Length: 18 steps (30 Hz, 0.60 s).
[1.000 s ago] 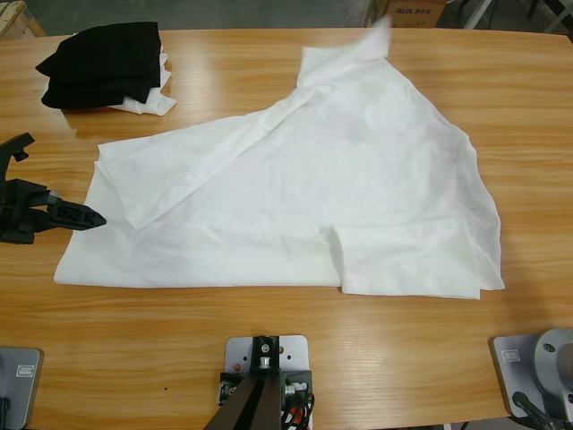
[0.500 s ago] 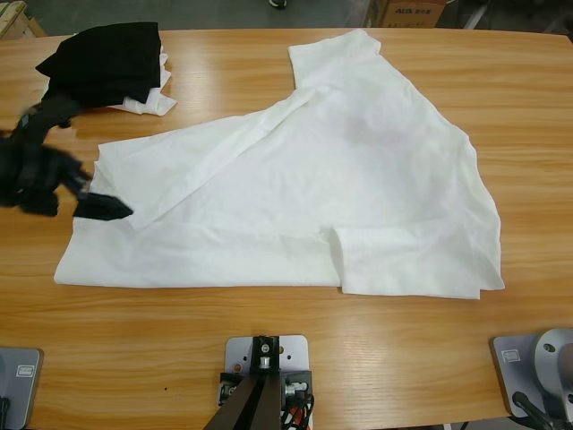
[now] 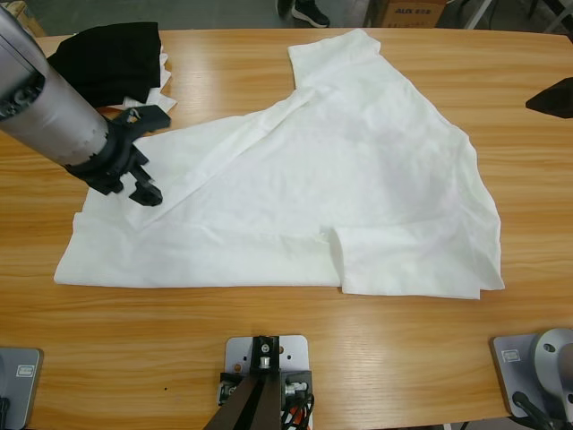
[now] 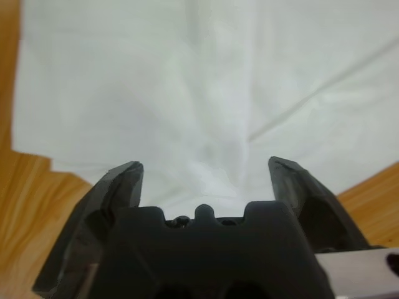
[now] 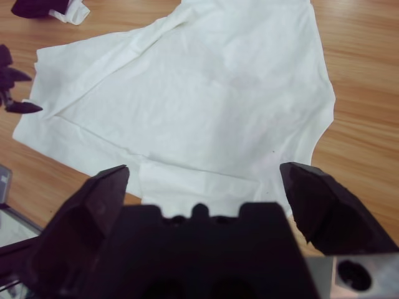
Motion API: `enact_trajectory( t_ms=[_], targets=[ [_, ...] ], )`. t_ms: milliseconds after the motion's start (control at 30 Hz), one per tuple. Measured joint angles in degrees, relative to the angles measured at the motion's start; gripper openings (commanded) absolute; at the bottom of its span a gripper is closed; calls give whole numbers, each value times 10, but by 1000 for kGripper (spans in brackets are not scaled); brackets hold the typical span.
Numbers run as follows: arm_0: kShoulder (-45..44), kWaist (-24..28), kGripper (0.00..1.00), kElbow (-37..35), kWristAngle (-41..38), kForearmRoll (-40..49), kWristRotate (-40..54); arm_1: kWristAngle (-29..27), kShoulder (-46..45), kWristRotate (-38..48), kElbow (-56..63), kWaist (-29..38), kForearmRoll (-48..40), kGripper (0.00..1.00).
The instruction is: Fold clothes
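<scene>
- White T-shirt (image 3: 313, 197): you have it spread across the middle of the wooden table (image 3: 286, 358), part-folded. One flap is turned over along a diagonal from the far middle down to the left edge, and a sleeve lies doubled at the near right.
- Step in hand, as a judgement: a fold is begun and you are taking hold of the left edge for the next one.
- Left gripper (image 3: 143, 184): it sits over the shirt's left edge at the low end of the diagonal flap. Its wrist view shows the jaws wide apart with white cloth between and beyond them, nothing pinched.
- Next move, as a judgement: lower until the jaws straddle the edge, close on the layers, then carry them rightward. The thin fabric may slip or gather.
- Right gripper (image 3: 553, 97): only its dark tip shows at the far right edge, well apart from the shirt. Jaws stand wide and empty, looking over the whole garment.
- Black garment (image 3: 107, 58): folded bundle at the far left corner, apart from the shirt.
</scene>
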Motion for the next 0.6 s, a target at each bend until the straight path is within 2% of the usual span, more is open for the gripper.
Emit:
enact_trajectory(
  t_ms=[133, 333, 467, 600],
  targets=[
    [15, -18, 734, 0, -6, 1, -20, 0, 0, 4, 12, 0, -9, 1000],
    [44, -19, 737, -3, 3, 1, -39, 0, 0, 5, 27, 0, -12, 1000],
    [46, 2, 731, -5, 7, 1, -49, 0, 0, 7, 36, 0, -15, 1000],
    [46, 43, 726, -8, -13, 1, -50, 0, 0, 9, 46, 0, -19, 1000]
  ],
)
